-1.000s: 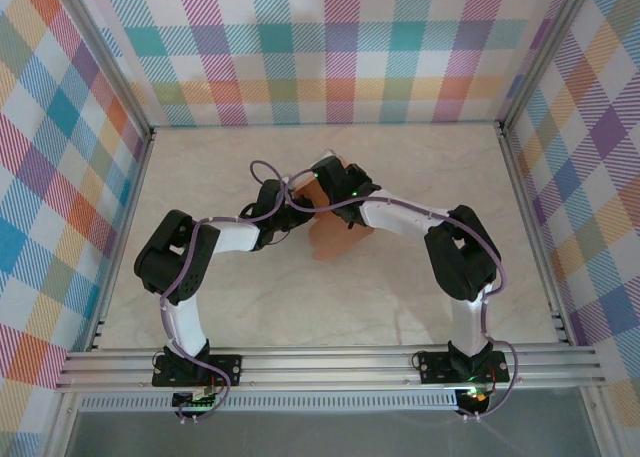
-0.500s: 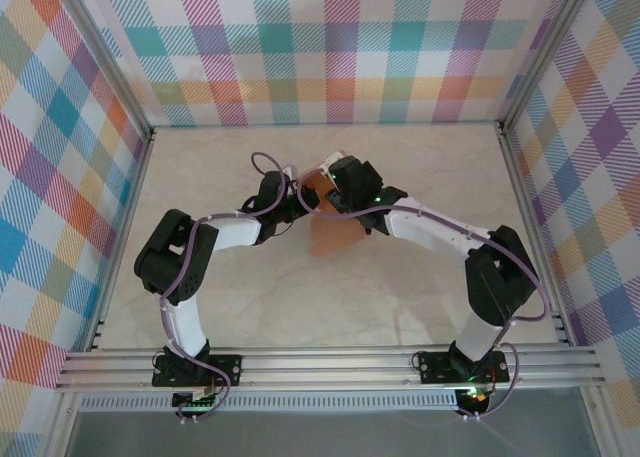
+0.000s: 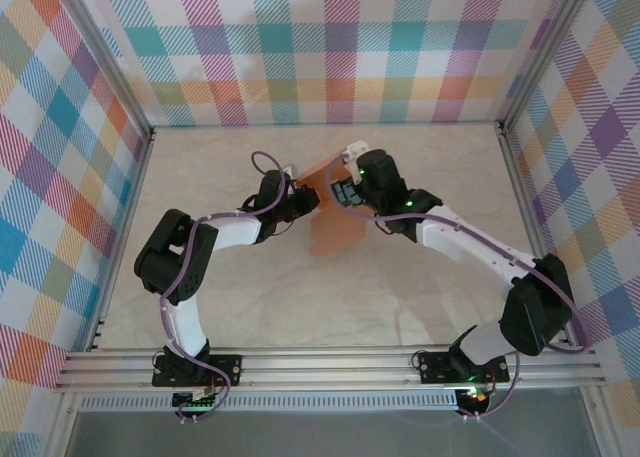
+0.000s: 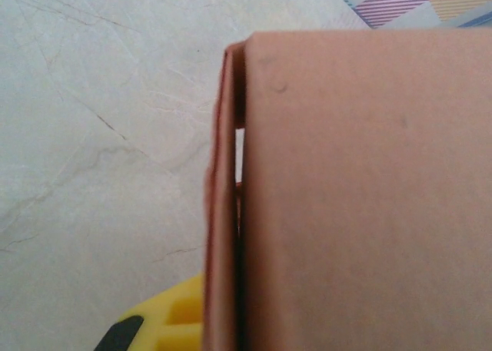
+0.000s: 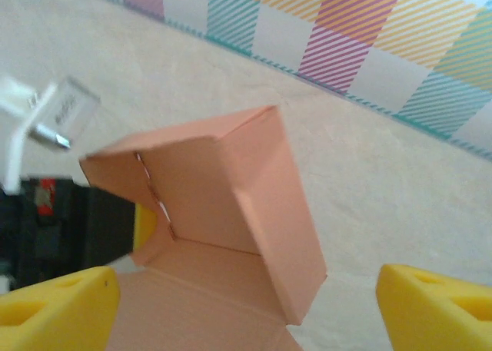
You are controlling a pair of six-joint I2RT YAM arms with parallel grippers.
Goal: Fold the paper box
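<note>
The paper box (image 3: 330, 232) stands half-folded near the middle of the tabletop (image 3: 400, 287), with the left tool (image 3: 297, 199) pinched tight on its edge. Right tool (image 5: 246, 309) gapes wide beside it, holding nothing.

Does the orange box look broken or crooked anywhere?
Not broken, just half-made. The paper box leans lopsided with one end gaping open, its flaps unfolded. Along one edge, two card layers sit apart with a thin gap.

A partly folded, salmon-orange paper box (image 3: 330, 232) is seen between the left gripper (image 3: 302, 202) and the right gripper (image 3: 341, 189), met by the left only.
</note>
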